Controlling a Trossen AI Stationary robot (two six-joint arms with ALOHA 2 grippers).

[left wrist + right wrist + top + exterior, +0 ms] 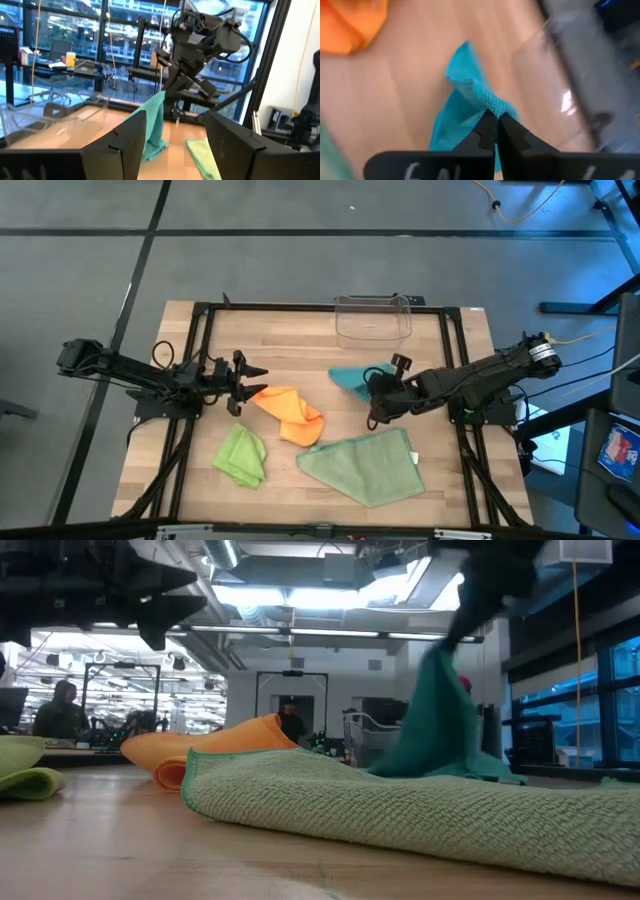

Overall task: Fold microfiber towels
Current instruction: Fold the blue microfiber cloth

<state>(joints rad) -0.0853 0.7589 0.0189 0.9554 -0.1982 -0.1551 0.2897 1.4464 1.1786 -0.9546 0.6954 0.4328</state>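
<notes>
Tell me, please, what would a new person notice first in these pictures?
First, the right gripper, shut on the teal towel, lifts it off the wooden table near the clear bin. Next come the bright colours: the orange towel at the centre beside the open left gripper, the lime towel and the large sage towel along the front.

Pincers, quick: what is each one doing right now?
Left pincer: open, empty, beside the orange towel.
Right pincer: shut on the teal towel, lifting it.
</notes>
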